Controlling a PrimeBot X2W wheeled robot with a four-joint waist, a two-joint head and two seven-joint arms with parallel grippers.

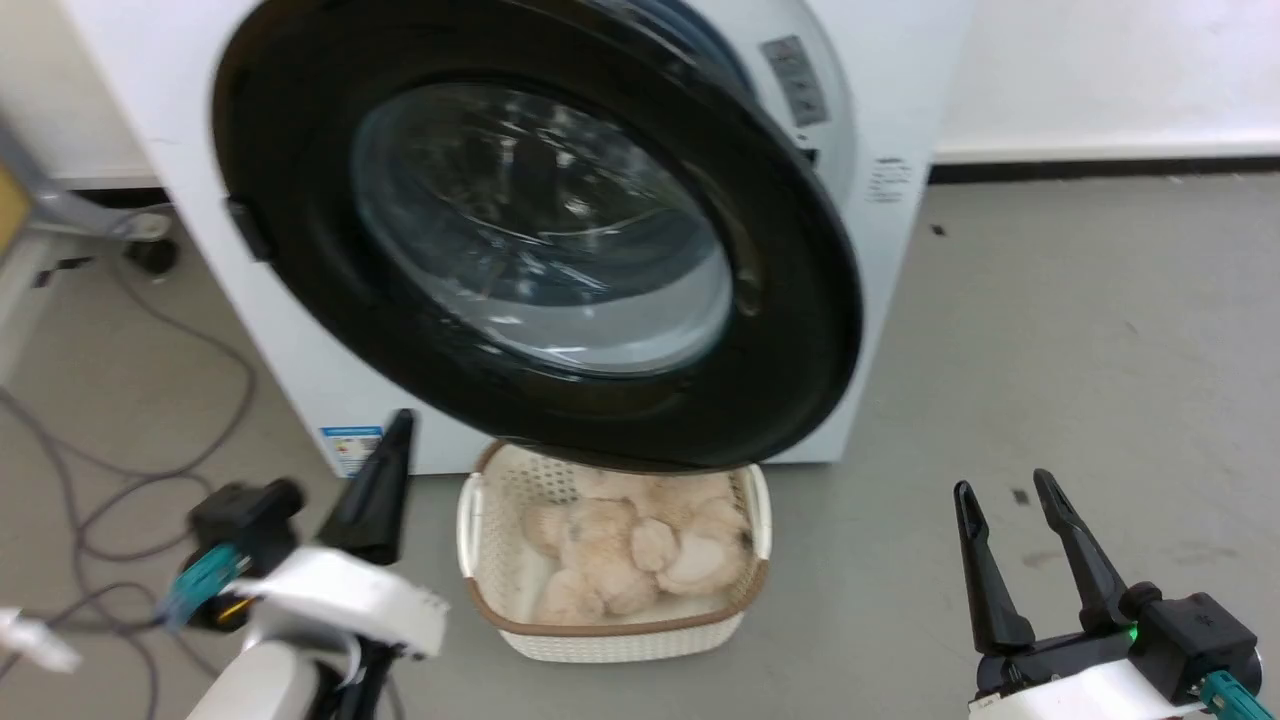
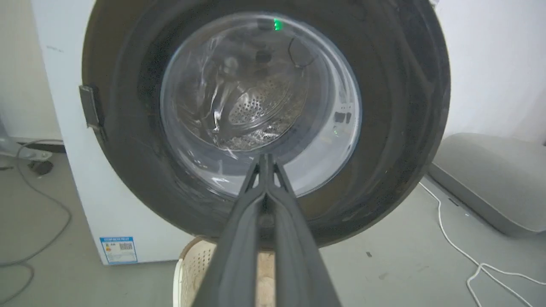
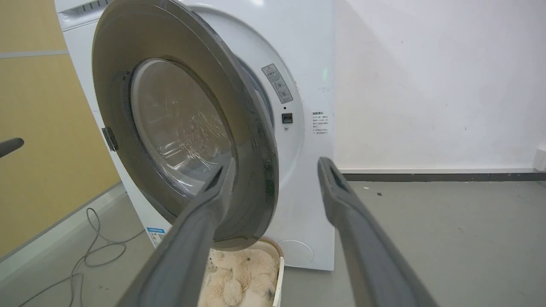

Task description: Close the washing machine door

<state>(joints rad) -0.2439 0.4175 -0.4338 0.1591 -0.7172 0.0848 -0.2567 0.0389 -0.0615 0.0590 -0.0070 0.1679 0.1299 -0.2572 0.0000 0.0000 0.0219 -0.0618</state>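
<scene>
**Washing machine door**: ajar, hinged at our left. Its free edge stands off the washing machine at the right and overhangs the basket of plush toys.

**Left gripper**: fingers pressed together, holding nothing, aimed at the lower glass. We cannot tell whether it touches.

**Right gripper**: spread wide, empty, apart from the door.

**Handling, in our judgement:** we should press the black rim near the free edge, not the glass, and follow through until the latch catches.
</scene>
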